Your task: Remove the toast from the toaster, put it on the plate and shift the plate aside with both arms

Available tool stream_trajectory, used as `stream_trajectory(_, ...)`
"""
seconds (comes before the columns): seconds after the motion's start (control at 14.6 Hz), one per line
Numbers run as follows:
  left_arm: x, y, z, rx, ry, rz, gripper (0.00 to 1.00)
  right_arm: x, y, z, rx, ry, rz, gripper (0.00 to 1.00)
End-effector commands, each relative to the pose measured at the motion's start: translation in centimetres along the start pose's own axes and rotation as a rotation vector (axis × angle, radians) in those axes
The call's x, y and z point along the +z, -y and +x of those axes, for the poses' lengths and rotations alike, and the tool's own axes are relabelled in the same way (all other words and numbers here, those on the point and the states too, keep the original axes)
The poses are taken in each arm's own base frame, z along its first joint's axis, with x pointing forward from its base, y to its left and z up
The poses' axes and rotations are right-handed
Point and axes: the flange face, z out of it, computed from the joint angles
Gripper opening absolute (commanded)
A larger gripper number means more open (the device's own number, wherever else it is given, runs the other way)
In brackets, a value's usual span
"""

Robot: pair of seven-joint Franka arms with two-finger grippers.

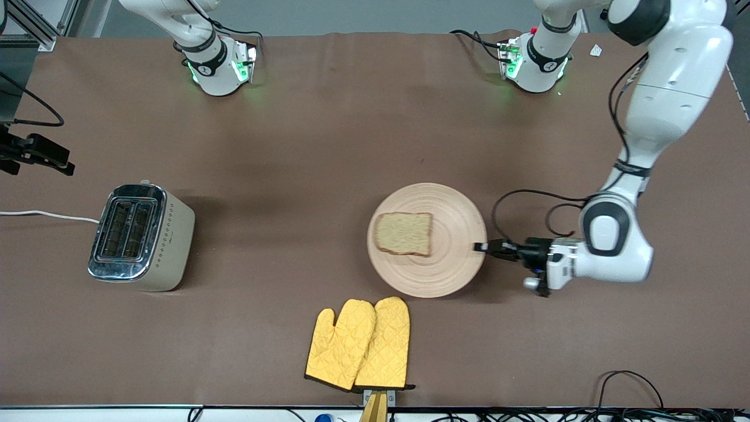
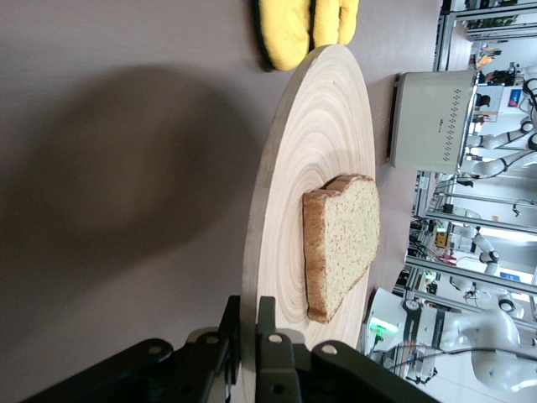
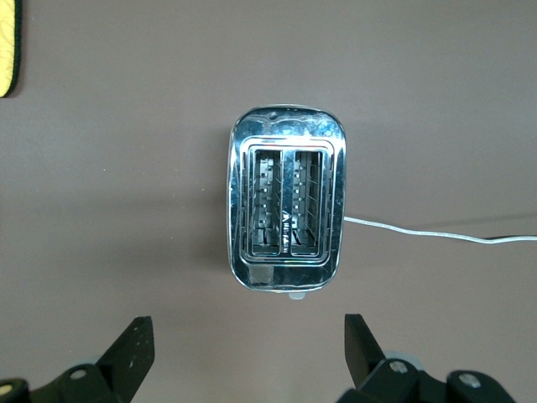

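The toast (image 1: 404,234), a brown speckled slice with a darker crust, lies flat on the plate (image 1: 451,264), a little off its middle toward the right arm's end of the tabletop; in the left wrist view the toast (image 2: 344,243) rests on the ringed wood of the plate (image 2: 315,143); the plate is round, pale and grooved, and is held just right of the centre of the front frame above the brown tabletop (image 1: 328,152); the left hand (image 1: 481,247) is at the plate's edge on the side toward the left arm's end, its fingers (image 2: 267,336) clamped tight on the rim, one above the wood and one below; the left arm bends down from the upper right of the front frame to reach it; a pair of yellow oven mitts (image 1: 360,344) lies nearer the front camera than the plate, in the lower middle of the frame, close to the plate's rim but apart from it; a chrome-topped toaster (image 1: 140,236) stands at the left of the frame, well apart from the plate, its two slots showing no bread, with a white cord (image 1: 47,214) running off to the frame's left edge; the right hand (image 3: 243,353) hangs over the toaster (image 3: 285,210), its fingers spread wide and holding nothing.
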Motion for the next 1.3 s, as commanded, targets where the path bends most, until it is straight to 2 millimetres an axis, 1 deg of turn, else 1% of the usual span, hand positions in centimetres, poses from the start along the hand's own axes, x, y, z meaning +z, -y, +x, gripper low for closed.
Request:
stream_trajectory(0.0,-7.3,3.6,-2.9,0.025,-0.020,-0.033,0.00,-0.2,0.2,-1.0,0.005,-0.011,-0.014,1.00)
stream_trajectory(0.07,-9.8,5.2,-3.8,0.018,-0.038,-0.026,0.00,-0.2,0.2,-1.0,0.007,-0.009,-0.012,1.00)
stream_trajectory(0.14,-12.2,6.3,-4.5,0.025,-0.055,-0.014,0.00,-0.2,0.0,-1.0,0.010,-0.005,-0.012,1.00)
stream_trajectory(0.21,-13.9,7.5,-5.0,0.026,-0.072,-0.008,0.00,-0.1,-0.1,-1.1,0.011,0.000,-0.012,1.00)
stream_trajectory(0.27,-16.0,9.5,-6.2,0.023,-0.093,-0.006,0.00,-0.1,0.0,-1.1,0.010,0.001,-0.012,1.00)
stream_trajectory(0.34,-17.2,11.4,-7.1,0.015,-0.113,-0.011,0.00,-0.1,0.1,-1.1,0.008,0.001,-0.012,1.00)
stream_trajectory(0.41,-18.6,12.8,-7.4,0.013,-0.130,0.003,0.00,-0.1,0.2,-1.1,0.007,-0.002,-0.012,1.00)
stream_trajectory(0.55,-19.6,15.3,-8.6,-0.015,-0.143,0.001,0.00,-0.1,0.3,-1.1,0.005,-0.002,-0.010,1.00)
stream_trajectory(0.69,-19.7,17.0,-9.4,-0.039,-0.150,-0.013,0.00,-0.2,0.3,-1.0,0.005,-0.005,-0.010,1.00)
stream_trajectory(0.96,-20.4,18.6,-10.4,-0.033,-0.170,-0.024,0.00,-0.1,0.7,-0.9,-0.003,-0.007,-0.011,1.00)
stream_trajectory(1.03,-20.2,18.9,-10.5,-0.027,-0.169,-0.026,0.01,-0.2,0.7,-1.0,-0.002,-0.008,-0.011,1.00)
stream_trajectory(1.1,-20.4,19.1,-10.6,-0.023,-0.172,-0.026,0.05,-0.2,0.7,-1.0,-0.002,-0.007,-0.010,1.00)
stream_trajectory(1.17,-20.7,19.4,-11.0,-0.025,-0.175,-0.019,0.13,-0.2,0.6,-1.0,-0.001,-0.005,-0.010,1.00)
stream_trajectory(1.24,-21.0,19.4,-11.0,-0.023,-0.178,-0.014,0.16,-0.1,0.7,-1.0,-0.002,0.001,-0.010,1.00)
